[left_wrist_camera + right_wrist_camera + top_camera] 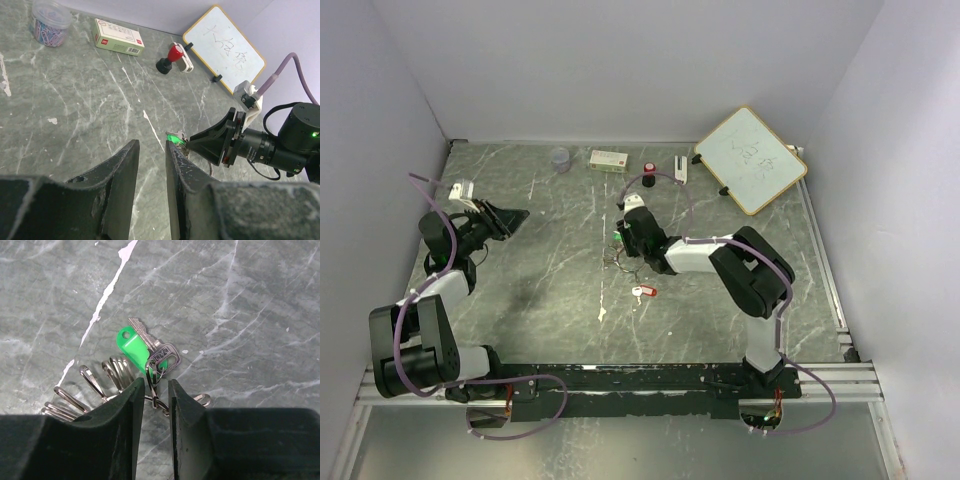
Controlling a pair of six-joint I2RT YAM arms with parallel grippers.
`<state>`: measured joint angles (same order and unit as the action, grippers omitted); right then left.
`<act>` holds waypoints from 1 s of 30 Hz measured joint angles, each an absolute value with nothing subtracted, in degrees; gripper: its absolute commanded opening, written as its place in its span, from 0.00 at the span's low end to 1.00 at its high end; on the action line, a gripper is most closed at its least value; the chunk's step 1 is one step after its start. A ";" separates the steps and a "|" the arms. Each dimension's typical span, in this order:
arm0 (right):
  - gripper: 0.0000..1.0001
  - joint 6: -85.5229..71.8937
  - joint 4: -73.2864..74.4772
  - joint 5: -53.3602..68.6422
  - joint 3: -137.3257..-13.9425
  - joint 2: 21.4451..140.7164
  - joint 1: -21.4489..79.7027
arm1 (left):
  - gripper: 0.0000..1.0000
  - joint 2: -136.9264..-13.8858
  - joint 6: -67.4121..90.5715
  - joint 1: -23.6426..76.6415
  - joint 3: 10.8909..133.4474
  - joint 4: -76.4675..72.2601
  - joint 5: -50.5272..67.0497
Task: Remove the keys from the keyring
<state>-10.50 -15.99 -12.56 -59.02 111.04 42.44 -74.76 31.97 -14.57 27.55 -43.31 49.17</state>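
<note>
Keyring (116,374) at the centre of the table (550,300), one loop caught between the narrowly parted fingers of the right gripper (155,384); a firm clamp cannot be told.

Bare marble is left at 9 o'clock, up to the left gripper (151,148), narrowly parted and holding nothing. The green key (134,347) is seen at the fingertips' 12 o'clock. Only the top view shows the red key (642,292), apart at 5 o'clock. Paper clips fill the clear cup (49,22).

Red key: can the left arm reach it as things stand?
Probably yes. The red key lies alone on bare table, off the keyring; the right gripper sits beyond it, and nothing lies between it and the left gripper.
</note>
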 measured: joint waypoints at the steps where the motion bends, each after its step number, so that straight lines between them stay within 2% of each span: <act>1: 0.26 -10.50 -16.01 -12.40 -59.02 111.20 42.44 | 0.39 -74.83 31.97 -14.57 27.55 -43.38 49.17; 3: 0.25 -10.50 -15.99 -12.19 -59.02 111.44 42.44 | 0.38 -75.02 31.94 -14.57 27.55 -43.38 49.17; 7: 0.14 -10.44 -16.01 -12.21 -59.05 111.50 42.44 | 0.34 -75.09 31.92 -14.57 27.55 -43.35 49.19; 12: 0.13 -10.46 -16.16 -12.49 -59.79 112.62 42.44 | 0.32 -75.09 31.90 -14.57 27.55 -43.38 49.19; 13: 0.05 -10.46 -16.21 -12.51 -59.96 112.75 42.44 | 0.30 -75.09 31.90 -14.57 27.55 -43.38 49.19; 14: 0.00 -10.44 -16.23 -12.53 -60.29 113.08 42.44 | 0.28 -75.09 31.90 -14.57 27.55 -43.38 49.21; 15: 0.00 -10.24 -16.27 -12.62 -60.55 113.25 42.44 | 0.24 -75.09 31.92 -14.57 27.55 -43.38 49.23; 17: 0.00 -10.02 -16.16 -12.84 -61.39 113.71 42.44 | 0.08 -75.11 31.94 -14.57 27.55 -43.38 49.28; 18: 0.00 -9.78 -16.05 -12.93 -61.89 114.02 42.44 | 0.07 -75.13 31.92 -14.57 27.55 -43.38 49.34; 25: 0.00 -6.55 -14.57 -14.68 -61.98 111.22 42.44 | 0.09 -76.12 32.34 -14.55 27.55 -44.40 50.48; 30: 0.00 -4.01 -13.56 -15.90 -61.69 100.82 42.72 | 0.11 -76.29 32.97 -13.61 27.59 -45.58 51.00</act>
